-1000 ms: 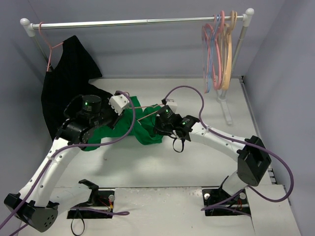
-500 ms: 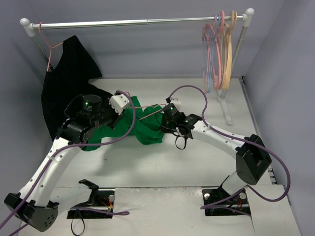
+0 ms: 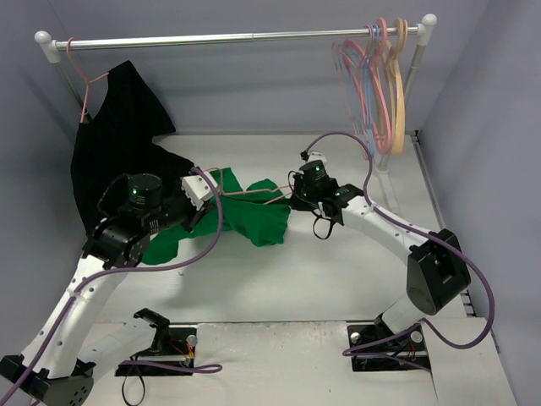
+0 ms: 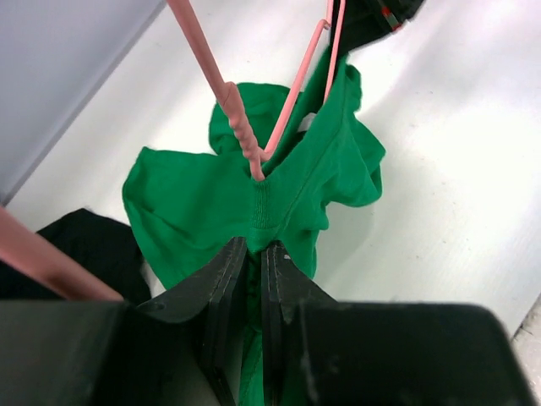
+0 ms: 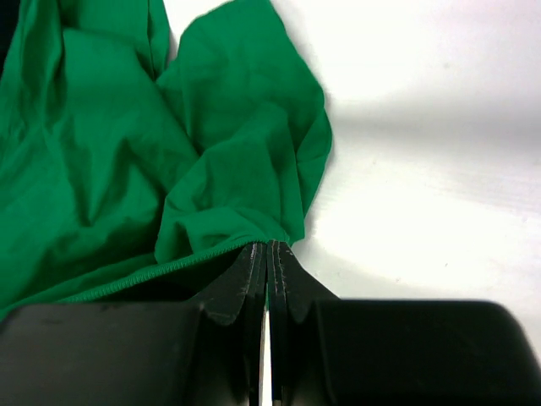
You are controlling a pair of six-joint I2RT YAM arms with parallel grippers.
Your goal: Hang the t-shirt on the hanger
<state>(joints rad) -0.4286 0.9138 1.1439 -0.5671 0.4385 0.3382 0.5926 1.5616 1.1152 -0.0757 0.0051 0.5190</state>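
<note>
The bright green t-shirt [image 3: 258, 222] lies bunched on the table between both arms. My left gripper [image 3: 201, 193] is shut on its collar [image 4: 262, 207], the cloth pinched between the jaws in the left wrist view [image 4: 254, 252]. The pink hanger [image 4: 241, 135] has its twisted neck coming out of the collar just ahead of those jaws, and one thin arm [image 3: 254, 193] runs toward the right gripper. My right gripper [image 3: 296, 200] is shut on a hemmed edge of the t-shirt [image 5: 127, 169], jaws tight together [image 5: 268, 247]. Most of the hanger is in view above the cloth.
A black garment [image 3: 118, 152] hangs on a pink hanger at the left end of the metal rail [image 3: 237, 38] and drapes onto the table beside my left arm. Several pink, blue and wooden hangers [image 3: 376, 85] hang at the rail's right end. Grey walls enclose the table.
My right gripper has shut on the shirt's edge and moved back and to the right, spreading the cloth. The left arm drew back slightly to the left. The spare hangers on the rail swing.
</note>
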